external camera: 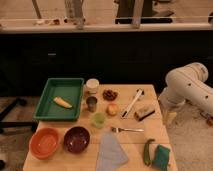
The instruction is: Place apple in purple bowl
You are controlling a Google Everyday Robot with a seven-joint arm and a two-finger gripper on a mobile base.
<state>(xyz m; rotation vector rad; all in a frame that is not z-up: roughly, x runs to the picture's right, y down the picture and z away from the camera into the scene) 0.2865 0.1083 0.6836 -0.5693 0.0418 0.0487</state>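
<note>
The small round yellow-orange apple (113, 108) is seen near the middle of the light wooden table (155, 131). It lies at about 9 o'clock from the gripper (169, 116), well apart, since the gripper is placed at the table's right edge. The round dark purple bowl (76, 139) is found at 7 o'clock from the apple. Nothing appears to be held by the gripper, and whether it is apart or together cannot be told.

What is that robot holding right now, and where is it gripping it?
Nothing, as far as shows. The gripper hangs beside the right edge of the table, and the apple lies on the tabletop, well apart from it.
</note>
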